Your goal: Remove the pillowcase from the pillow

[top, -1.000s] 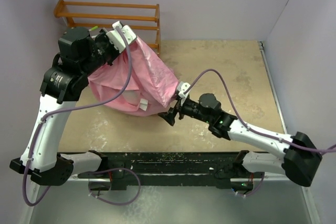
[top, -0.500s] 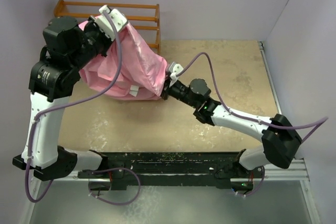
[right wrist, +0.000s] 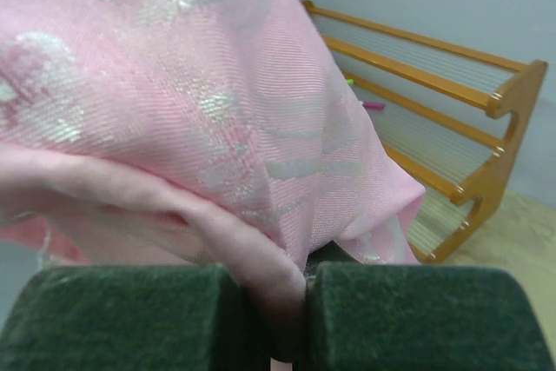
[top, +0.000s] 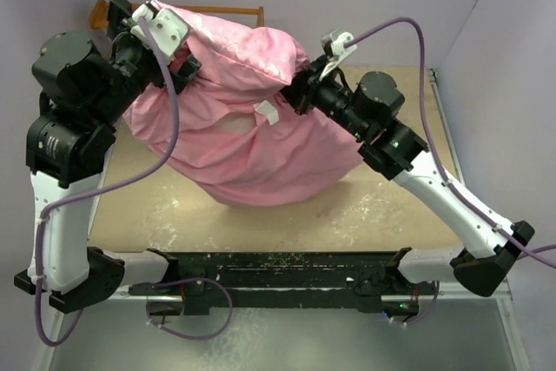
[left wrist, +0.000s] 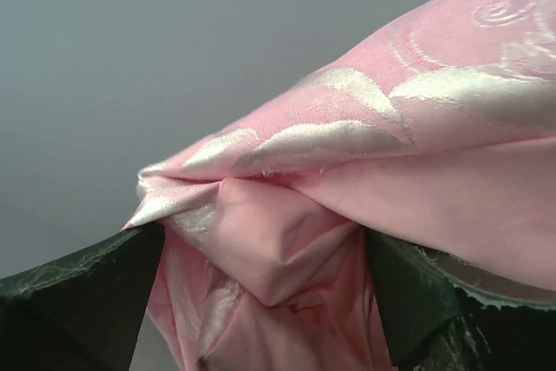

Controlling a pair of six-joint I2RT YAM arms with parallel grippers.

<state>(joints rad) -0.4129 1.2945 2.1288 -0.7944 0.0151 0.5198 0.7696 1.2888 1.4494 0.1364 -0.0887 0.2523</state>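
The shiny pink pillowcase (top: pixel 252 145) hangs bulging between my two raised arms, its lower end near the table (top: pixel 400 110). The pillow is mostly hidden; a pale patch of it shows beside a small white tag (top: pixel 265 112) on the pink cloth. My left gripper (top: pixel 182 65) is at the case's upper left corner. In the left wrist view its jaws stand wide apart with bunched pillowcase (left wrist: pixel 287 241) lying between them, left gripper (left wrist: pixel 261 301). My right gripper (top: pixel 297 93) is at the upper right edge. It is shut on a fold of the pillowcase (right wrist: pixel 174 84), pinched between the green pads, right gripper (right wrist: pixel 291 319).
A wooden rack (top: pixel 236 12) stands against the back wall behind the cloth; the right wrist view shows the rack (right wrist: pixel 434 128) close by. Grey walls close in the left, right and back sides. The arm bases line the near edge.
Both arms rose and lifted the pillowcase high off the table, spreading it wide. The right gripper closed on its edge. The left gripper's jaws went from shut to wide apart.
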